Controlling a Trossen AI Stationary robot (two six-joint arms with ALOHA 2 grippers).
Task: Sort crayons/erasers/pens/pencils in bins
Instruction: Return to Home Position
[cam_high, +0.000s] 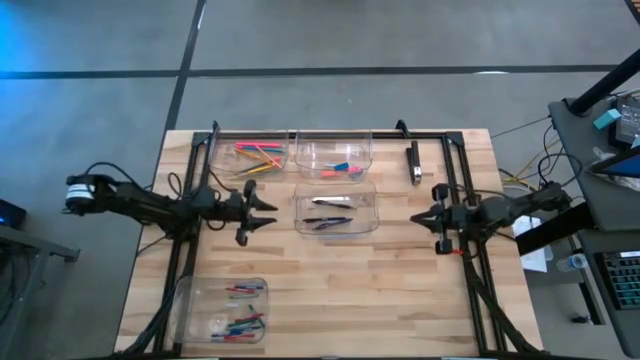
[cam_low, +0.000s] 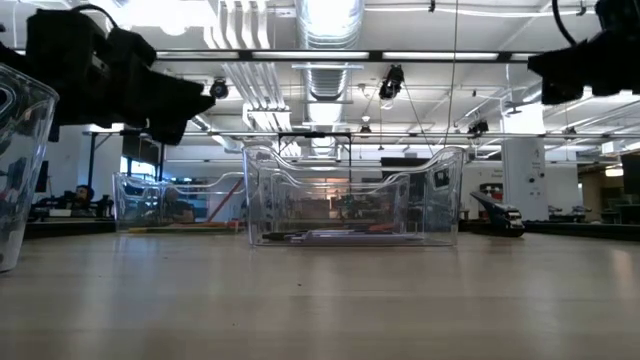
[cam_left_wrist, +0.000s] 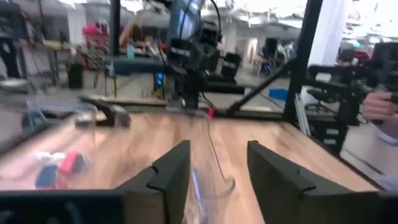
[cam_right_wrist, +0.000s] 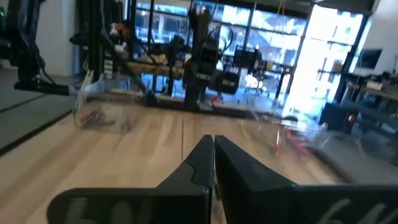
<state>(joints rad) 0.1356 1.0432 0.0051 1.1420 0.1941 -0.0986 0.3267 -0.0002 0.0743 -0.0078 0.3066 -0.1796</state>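
Observation:
Four clear bins show in the high view. The far-left bin (cam_high: 260, 157) holds yellow, orange and pink pencils (cam_high: 256, 155). The far-middle bin (cam_high: 335, 158) holds a pink and a blue eraser (cam_high: 343, 168). The middle bin (cam_high: 336, 211) holds dark pens (cam_high: 330, 222). The near-left bin (cam_high: 222, 310) holds red, blue and green crayons (cam_high: 243, 322). My left gripper (cam_high: 266, 213) hovers open just left of the pen bin, with nothing between its fingers (cam_left_wrist: 217, 171). My right gripper (cam_high: 416, 218) hovers shut to the right of that bin (cam_right_wrist: 213, 149).
A black oblong block with a pale end (cam_high: 414, 163) lies near the far-right corner of the table. A black frame (cam_high: 330, 132) runs along the far edge and down both sides. Bare wood lies between the pen bin and the near edge. A person's hand (cam_left_wrist: 380, 106) shows beyond the table.

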